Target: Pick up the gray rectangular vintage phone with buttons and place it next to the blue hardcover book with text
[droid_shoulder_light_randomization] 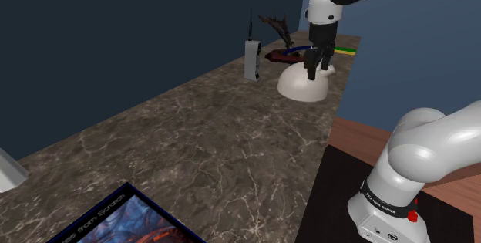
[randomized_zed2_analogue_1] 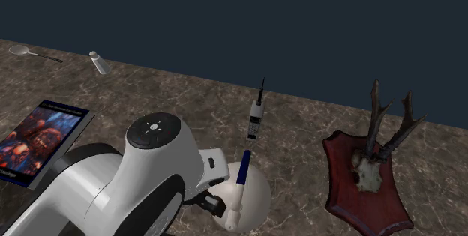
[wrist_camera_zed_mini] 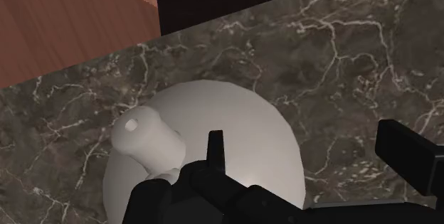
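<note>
Shoulder cam: beside the stand, a bit above it, looks lengthwise down the counter twd its far end. Book at near edge, phone far off. 2nd ext cam: high, behind the arm, faces across the counter to its wall-side edge, closer in. Both share phone, book, white dome, antler plaque. Wrist cam: v. close, looking down on dome by counter's front edge, w/ wood floor beyond.

My white arm looms at the lower left, beside a white dome with a blue stick on it. Just beyond the dome, the grey phone stands on the marbled desk. The book lies far left, and an antler plaque lies right.
</note>
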`<action>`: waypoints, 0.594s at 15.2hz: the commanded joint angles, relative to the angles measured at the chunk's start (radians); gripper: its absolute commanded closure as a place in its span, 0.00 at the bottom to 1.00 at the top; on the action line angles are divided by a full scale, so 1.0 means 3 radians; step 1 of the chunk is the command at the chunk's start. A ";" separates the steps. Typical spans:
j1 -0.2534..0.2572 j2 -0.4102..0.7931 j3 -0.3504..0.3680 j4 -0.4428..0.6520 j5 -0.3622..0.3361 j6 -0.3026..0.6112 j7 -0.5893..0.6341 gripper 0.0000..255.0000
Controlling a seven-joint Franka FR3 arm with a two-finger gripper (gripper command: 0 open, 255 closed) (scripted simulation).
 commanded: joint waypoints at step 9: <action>0.0045 0.0975 -0.0192 0.0906 0.0046 0.0217 -0.0336 0.00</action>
